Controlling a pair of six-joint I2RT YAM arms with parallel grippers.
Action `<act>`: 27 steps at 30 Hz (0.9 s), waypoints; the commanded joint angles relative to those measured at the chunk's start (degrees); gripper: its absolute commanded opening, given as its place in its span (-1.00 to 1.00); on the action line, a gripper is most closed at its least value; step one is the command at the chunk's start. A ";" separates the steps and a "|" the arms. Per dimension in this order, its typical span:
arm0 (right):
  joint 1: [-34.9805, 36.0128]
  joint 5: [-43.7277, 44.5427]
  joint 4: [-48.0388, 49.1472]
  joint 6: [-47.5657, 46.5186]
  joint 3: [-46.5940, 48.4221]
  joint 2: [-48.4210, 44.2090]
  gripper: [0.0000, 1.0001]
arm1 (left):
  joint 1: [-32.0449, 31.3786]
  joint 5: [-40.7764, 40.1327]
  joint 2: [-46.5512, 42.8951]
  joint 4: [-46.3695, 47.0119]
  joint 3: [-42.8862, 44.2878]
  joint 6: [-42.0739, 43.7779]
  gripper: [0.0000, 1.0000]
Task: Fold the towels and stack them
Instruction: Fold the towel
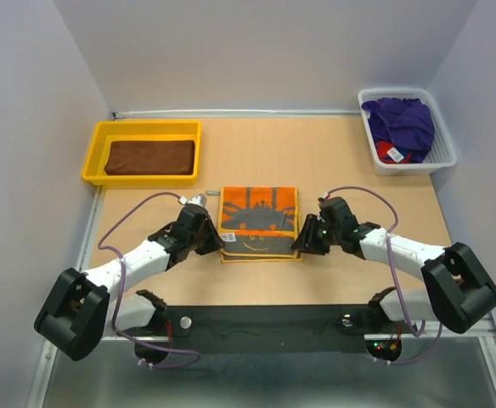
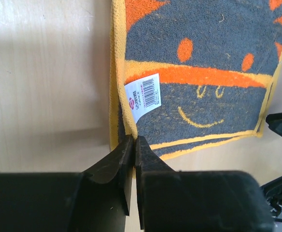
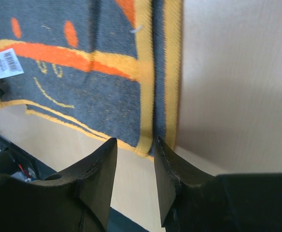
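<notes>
Orange towel (image 1: 259, 223) | left gripper (image 2: 133, 139) pinches border (near corner) | right gripper (image 3: 135, 141) jaws apart

Printed towel (image 1: 259, 223) lay at mid-table (image 1: 333, 170), left gripper (image 1: 222, 245) at its near-left corner, right gripper (image 1: 300, 245) at its near-right. Tray (image 1: 95, 157) sat behind-left with a folded towel (image 1: 150, 157) in it; basket (image 1: 377, 163) behind-right held bunched towels (image 1: 401, 126).
</notes>
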 commanded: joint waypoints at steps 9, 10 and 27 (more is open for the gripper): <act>0.61 1.40 4.32 1.98 -2.31 2.47 -0.26 | -0.30 1.29 -1.10 0.09 2.32 -0.39 -0.94; 0.70 1.31 4.50 1.98 -2.31 2.47 -0.28 | -0.38 1.29 -1.18 0.18 2.32 -0.48 -0.95; 0.61 -0.80 4.68 1.19 0.67 0.98 -0.33 | -0.47 1.11 -0.22 0.97 1.62 -0.13 -0.97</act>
